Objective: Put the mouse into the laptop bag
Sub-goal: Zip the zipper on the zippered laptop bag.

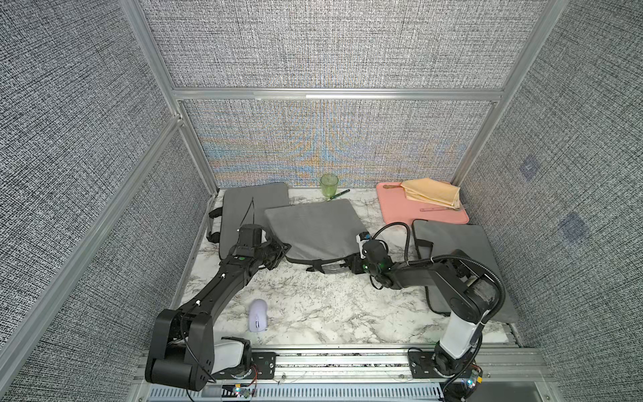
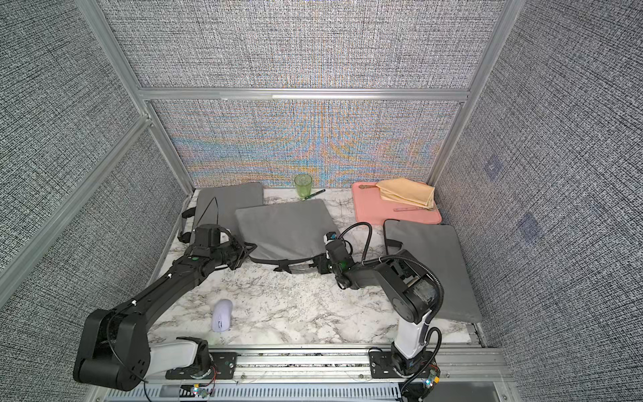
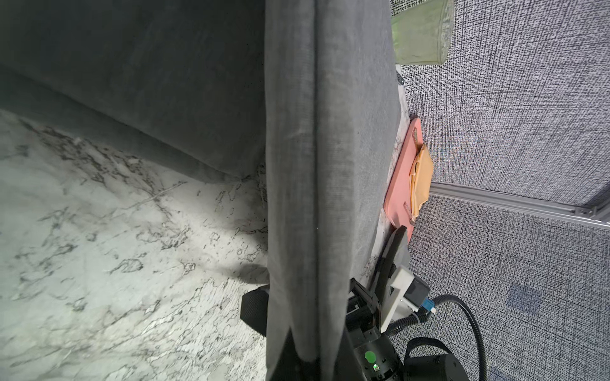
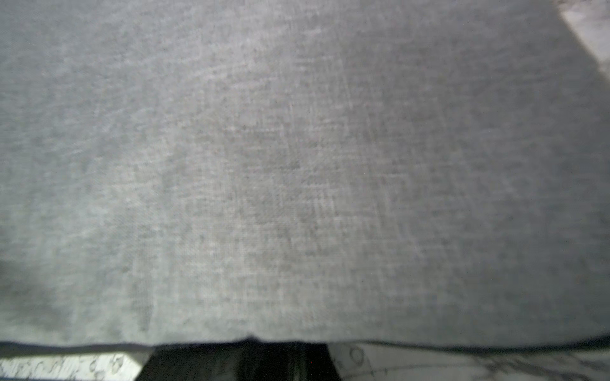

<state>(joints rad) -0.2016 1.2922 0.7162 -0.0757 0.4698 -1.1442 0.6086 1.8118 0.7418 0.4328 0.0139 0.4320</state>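
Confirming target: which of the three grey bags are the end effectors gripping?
The middle laptop bag: left end effector and right end effector pinch its near edge; the left bag and right bag lie flat.

The whole table (image 1: 313, 323) is taken in both top views from high above its front edge, looking steeply down toward the back wall (image 1: 330, 139), and nearly the same scene is shared by them. From the left wrist, a raised edge of the laptop bag (image 3: 313, 165) is seen at close range, with the cup (image 3: 419, 33) and pink mat (image 3: 399, 184) beyond. The right wrist view is filled by grey bag fabric, very near and blurred.
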